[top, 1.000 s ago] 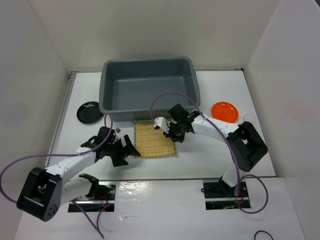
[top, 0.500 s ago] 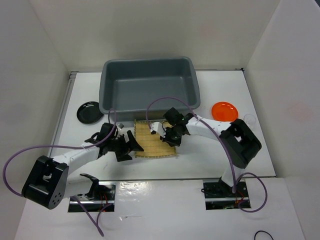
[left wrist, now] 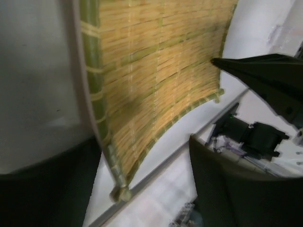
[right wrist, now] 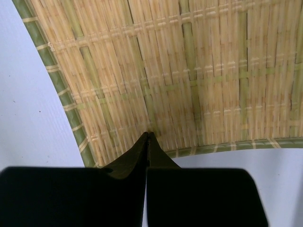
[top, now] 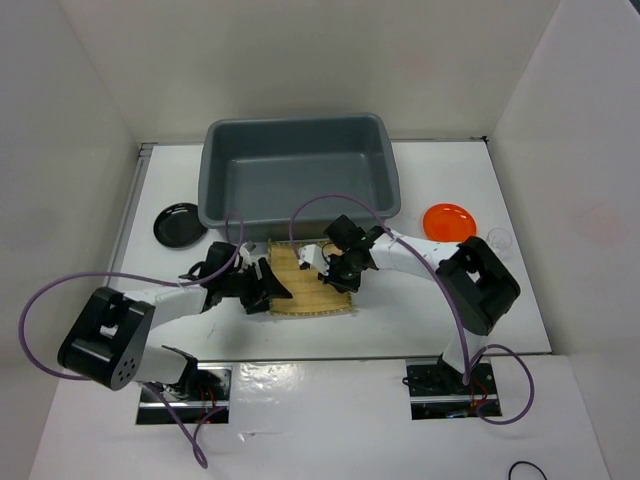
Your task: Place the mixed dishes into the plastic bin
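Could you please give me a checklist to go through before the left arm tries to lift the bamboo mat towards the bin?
1. Left gripper open at the left edge of the bamboo mat: ok.
2. Mat edge seated between the left fingers: cannot tell; the left wrist view shows the edge curling up, but not both pads on it.
3. Right gripper shut, tip resting on the mat near its edge: ok.
4. Plastic bin has room, nothing seen inside: ok.
5. Way from mat to bin free: probably not ok; the right arm's purple cable arches over the bin's near wall.
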